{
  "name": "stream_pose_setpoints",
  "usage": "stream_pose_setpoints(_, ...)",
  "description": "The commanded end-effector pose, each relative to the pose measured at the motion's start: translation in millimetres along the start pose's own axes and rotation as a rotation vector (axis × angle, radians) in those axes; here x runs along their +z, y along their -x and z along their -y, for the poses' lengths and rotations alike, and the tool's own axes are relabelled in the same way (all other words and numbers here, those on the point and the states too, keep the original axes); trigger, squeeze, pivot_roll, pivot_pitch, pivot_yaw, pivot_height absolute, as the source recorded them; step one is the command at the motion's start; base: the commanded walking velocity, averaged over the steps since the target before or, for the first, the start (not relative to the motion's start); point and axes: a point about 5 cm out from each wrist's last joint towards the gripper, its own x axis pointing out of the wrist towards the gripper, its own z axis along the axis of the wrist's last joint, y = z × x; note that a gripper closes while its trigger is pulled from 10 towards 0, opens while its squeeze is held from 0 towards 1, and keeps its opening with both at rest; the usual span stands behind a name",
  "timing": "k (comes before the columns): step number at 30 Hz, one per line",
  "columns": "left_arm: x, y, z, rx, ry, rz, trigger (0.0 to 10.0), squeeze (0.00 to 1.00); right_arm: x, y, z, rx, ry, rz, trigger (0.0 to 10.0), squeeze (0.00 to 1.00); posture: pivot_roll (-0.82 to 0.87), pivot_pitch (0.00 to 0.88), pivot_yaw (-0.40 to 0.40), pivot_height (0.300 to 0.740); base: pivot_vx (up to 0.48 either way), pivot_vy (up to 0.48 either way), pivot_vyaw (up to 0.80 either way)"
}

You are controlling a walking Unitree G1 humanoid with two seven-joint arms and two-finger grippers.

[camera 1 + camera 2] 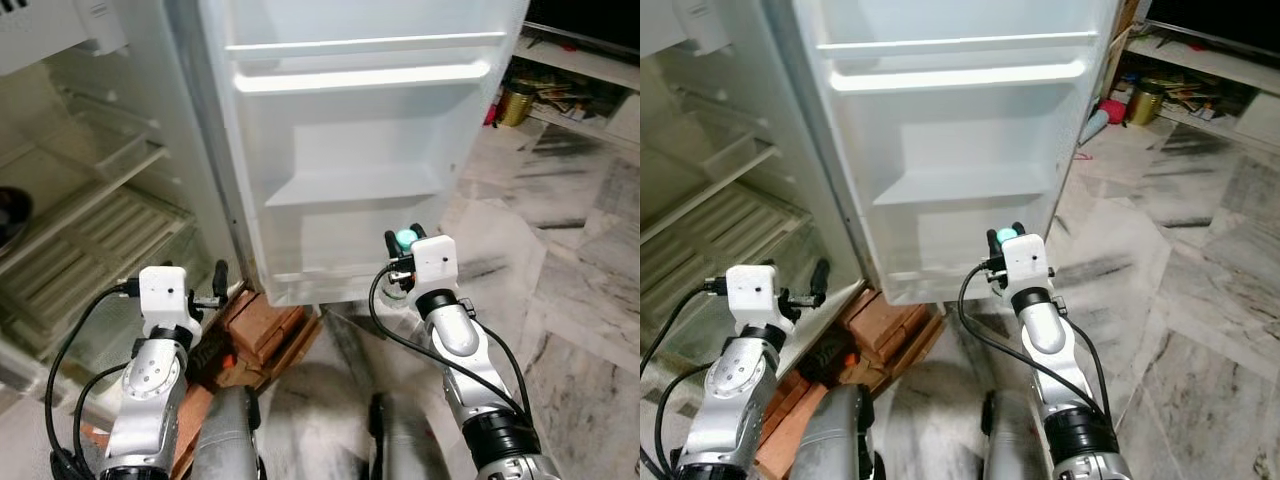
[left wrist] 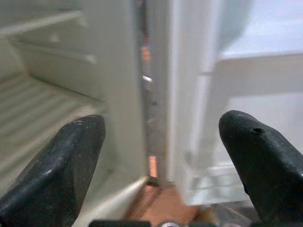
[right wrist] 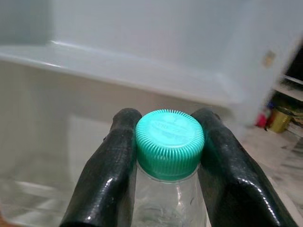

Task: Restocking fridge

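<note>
Now | right gripper (image 3: 169, 142) clamps clear bottle (image 3: 168, 201) at its green cap (image 3: 169, 142), embossed lettering unreadable, before the open fridge door (image 1: 360, 130) | left gripper (image 2: 161, 156) spread wide near door hinge, above bricks (image 1: 262, 325).

One bottle (image 3: 169, 189) — two claws, one fridge (image 1: 360, 150).

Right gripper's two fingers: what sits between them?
A clear bottle with a ribbed green cap, clamped by the right gripper, in the right wrist view.
</note>
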Motion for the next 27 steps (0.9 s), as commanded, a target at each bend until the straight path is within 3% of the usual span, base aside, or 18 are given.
stream_pose_setpoints(1, 0.4, 0.4, -5.1, 0.001, -0.01, -0.002, 10.0, 0.0, 7.6, -3.9, -0.4, -0.002, -0.001, 0.039, 10.0, 0.0, -0.02, 0.025, 0.01, 0.616, 0.274, 0.0, 0.0)
stream_pose_setpoints(27, 0.1, 0.6, -4.4, -0.002, -0.008, -0.002, 10.0, 0.0, 17.4, -10.9, -5.7, 0.069, -0.012, 0.091, 10.0, 0.0, -0.01, 0.033, 0.009, 0.616, 0.241, 0.0, 0.0)
